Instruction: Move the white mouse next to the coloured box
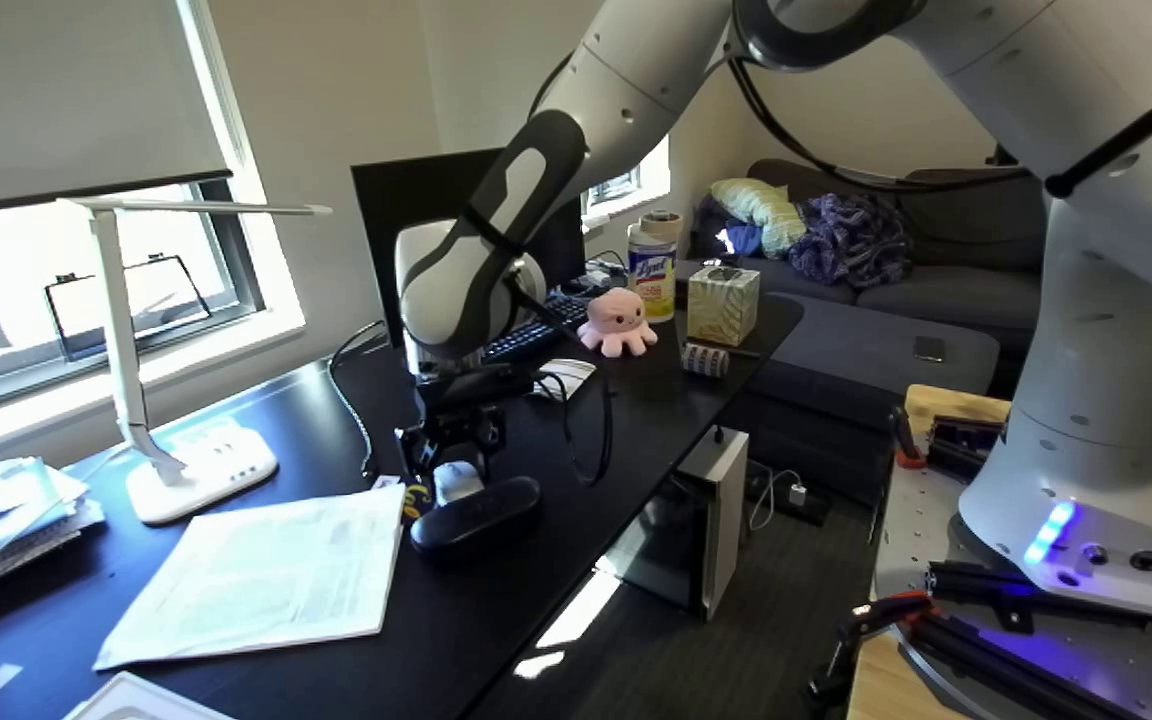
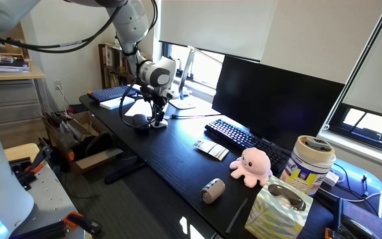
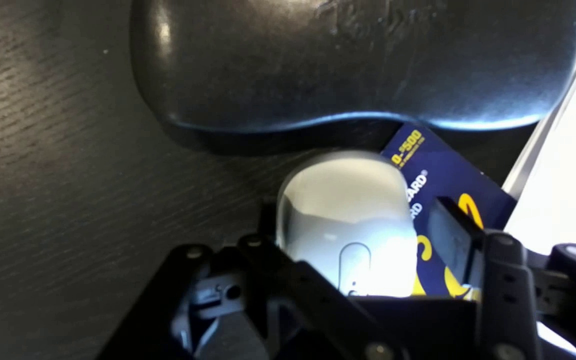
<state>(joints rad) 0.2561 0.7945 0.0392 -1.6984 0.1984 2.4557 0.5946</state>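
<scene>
We see papers [image 1: 256,580] to the left in both exterior views, then the white mouse [image 3: 340,190] on the dark desk [image 1: 646,430], partly covered by the gripper [image 3: 358,222]. In the wrist view it is a smooth, rounded shell, cream-grey above and glaring white lower down, with a thin arched line near its hidden lower end. The jaws stand wide, one on either side: at left in that view the jaw is dark, and we cannot tell whether it touches; at right a strip of blue card [image 3: 450,177] shows between mouse and jaw. A black rounded object [image 3: 278,65] just beside it runs off the wrist view's top edge. Farther right, well apart from the mouse, we find a pink plush octopus [image 1: 618,325] and the coloured box [image 2: 272,212], leaf-printed, its bottom cut off in an exterior view.
</scene>
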